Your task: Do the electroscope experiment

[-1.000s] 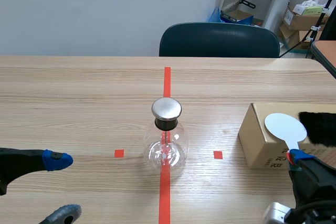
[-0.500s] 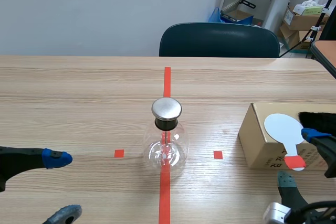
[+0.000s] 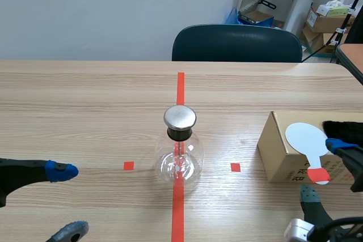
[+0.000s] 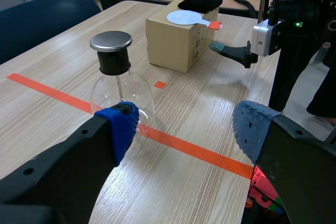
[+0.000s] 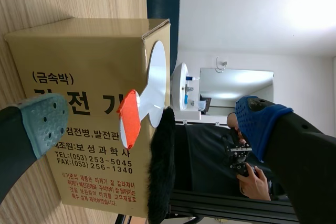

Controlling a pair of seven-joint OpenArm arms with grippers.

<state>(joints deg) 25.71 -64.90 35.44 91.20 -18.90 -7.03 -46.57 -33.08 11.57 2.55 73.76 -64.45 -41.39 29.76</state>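
Observation:
The electroscope, a round glass flask (image 3: 179, 162) with a metal cap (image 3: 180, 117), stands on the red tape line at the table's middle. A cardboard box (image 3: 278, 151) sits to its right, and on it lie a white paddle (image 3: 307, 137) with a red handle (image 3: 319, 175) and a piece of black fur (image 3: 345, 134). My right gripper (image 3: 325, 171) is open, its fingers on either side of the red handle (image 5: 127, 119) without touching it. At the near left my left gripper (image 3: 65, 201) is open and holds nothing; the flask (image 4: 118, 85) stands just ahead of it.
A dark blue chair (image 3: 237, 43) is pushed in at the table's far edge. Boxes and clutter stand behind it at the back right (image 3: 329, 18). The box (image 5: 79, 66) fills the space just ahead of my right gripper.
My right gripper has opened and let go of the paddle's red handle, which now rests on the box's edge. The left arm has hardly moved.

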